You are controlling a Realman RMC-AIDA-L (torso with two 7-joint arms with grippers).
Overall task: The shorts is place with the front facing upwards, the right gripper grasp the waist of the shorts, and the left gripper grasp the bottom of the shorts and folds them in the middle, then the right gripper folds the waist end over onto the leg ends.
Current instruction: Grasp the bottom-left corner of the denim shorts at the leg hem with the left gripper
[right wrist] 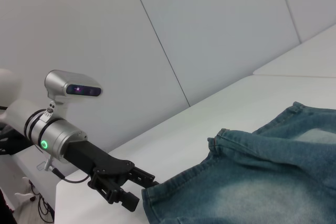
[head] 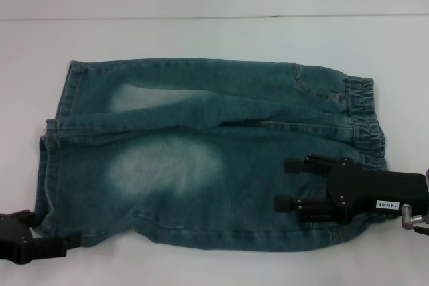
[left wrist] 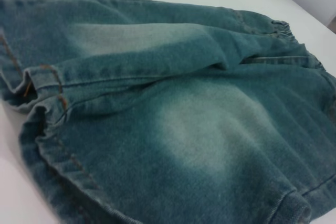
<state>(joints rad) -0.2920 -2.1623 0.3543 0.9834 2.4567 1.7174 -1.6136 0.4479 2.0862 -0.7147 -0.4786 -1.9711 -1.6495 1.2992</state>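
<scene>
While the shorts (head: 208, 155) lie flat across the white surface (head: 201, 38), waist (head: 365, 118) right, the right tool (head: 289, 184) hovers jaws apart over cloth beside it and may pinch one layer; the left tool (head: 50, 232), apparently apart, could miss the near-left leg ends (head: 43, 179).

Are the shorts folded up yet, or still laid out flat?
Laid out flat: on the shorts both legs show side by side, waist at one end, hems at the other.
</scene>
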